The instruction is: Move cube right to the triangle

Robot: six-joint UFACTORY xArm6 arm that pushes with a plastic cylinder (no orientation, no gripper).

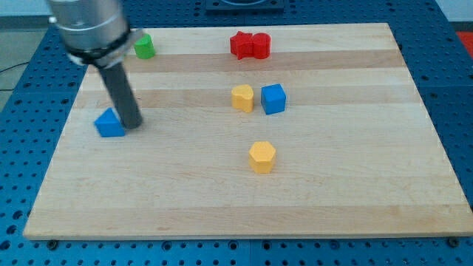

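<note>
A pale wooden board (355, 192) with lengthwise grain strips lies on a blue perforated bench (458, 89). Several blocks sit directly on it. Far left stands a green block (144, 46), its shape partly hidden. Far centre sit a red star and a red cylinder side by side. In the middle, a yellow block (242, 97) stands just beside a blue cube (273, 98), the cube on the right. Nearer, below this pair, lies a yellow hexagonal block (262, 157). At the left, a blue triangle (109, 123) rests on the board, well apart from the others.
</note>
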